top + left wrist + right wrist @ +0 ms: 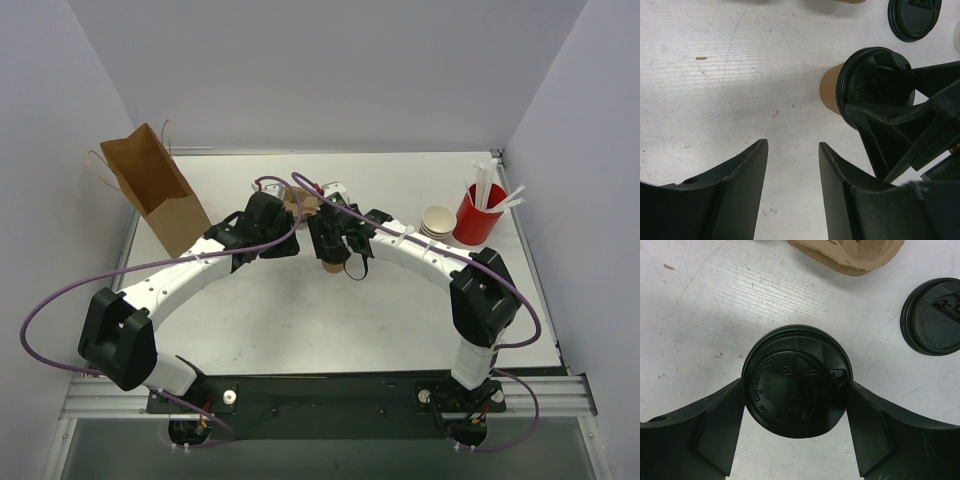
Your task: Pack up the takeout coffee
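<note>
Top view: coffee cup (331,267) mostly covered by the right gripper (338,255). Only a brown sliver shows, and its lid is not visible here. Pulp tray (303,205) lies largely under both arms, outline unreadable. Sticks in the red cup (478,216) are too small to count.

Left wrist view: one finger (900,125) of the right gripper hides the lower part of the cup's lid (872,75). Spare lid (914,17) is cut by the top edge.

Right wrist view: cup wall is hidden beneath its own lid. Tray cut by top edge, spare lid by right edge.
</note>
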